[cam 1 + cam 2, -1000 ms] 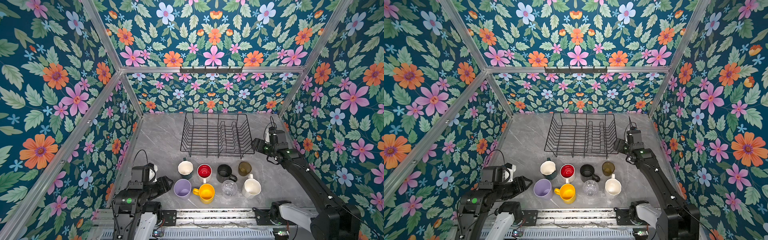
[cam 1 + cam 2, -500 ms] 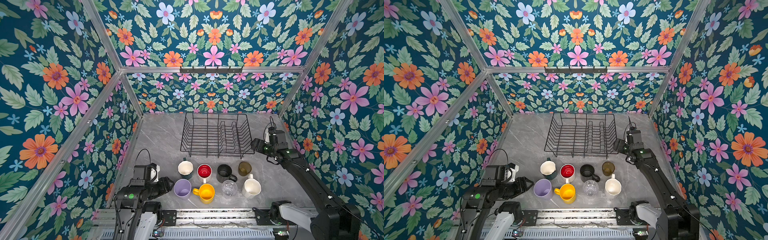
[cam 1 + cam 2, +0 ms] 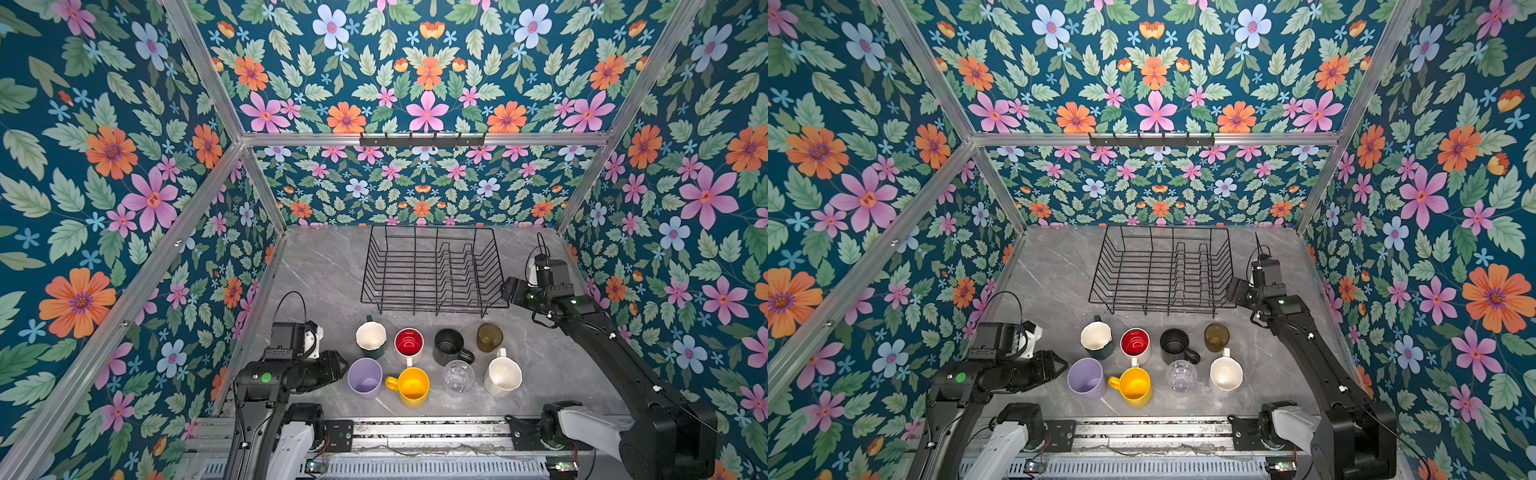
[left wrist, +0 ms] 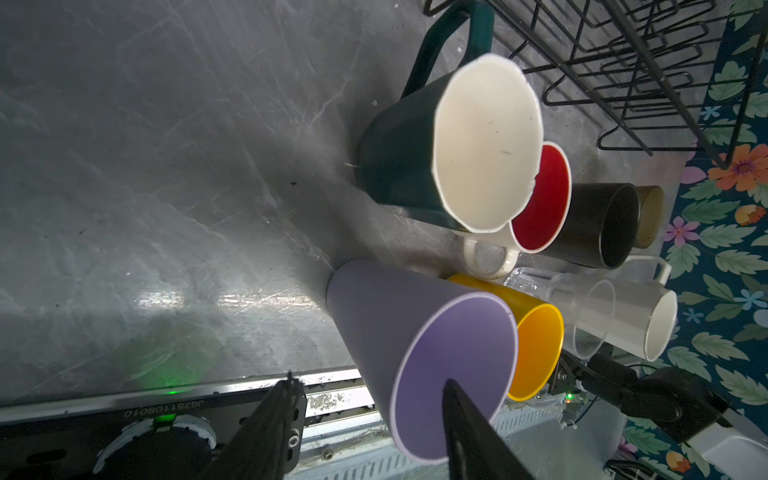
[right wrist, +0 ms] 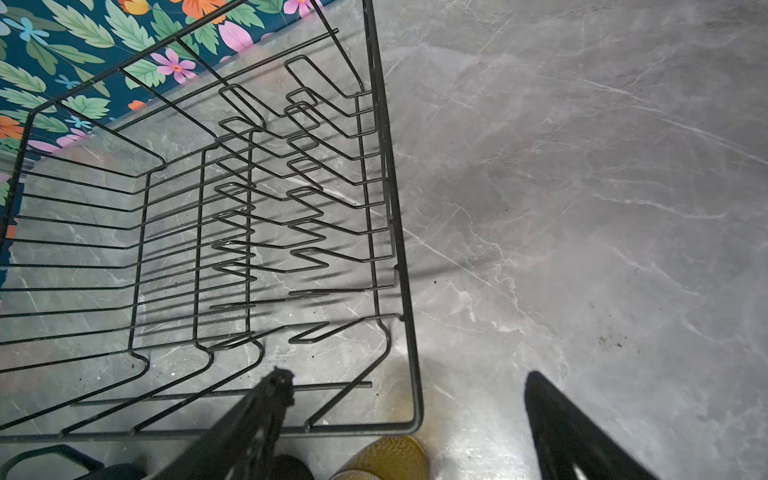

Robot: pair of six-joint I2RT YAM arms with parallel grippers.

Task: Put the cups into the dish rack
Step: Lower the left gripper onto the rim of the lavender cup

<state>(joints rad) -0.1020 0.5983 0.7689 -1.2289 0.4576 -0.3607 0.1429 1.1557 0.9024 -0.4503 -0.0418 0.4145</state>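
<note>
Grey veined marble (image 3: 324, 270) is walled by floral print (image 3: 124, 166). Eight smooth cups (image 3: 408, 343) are stood before the black wire dish rack (image 3: 432, 270). The left gripper (image 4: 370, 380) is held parted beside the lilac tumbler (image 3: 365, 377); the right gripper (image 5: 409, 378) is spread wide.

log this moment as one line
left gripper: open, at lilac tumbler rim | right gripper: open, empty, at dish rack corner | dish rack: empty

Eight upright cups (image 3: 411, 386) stand in two rows of four just before the black wire dish rack (image 3: 434, 303).
</note>
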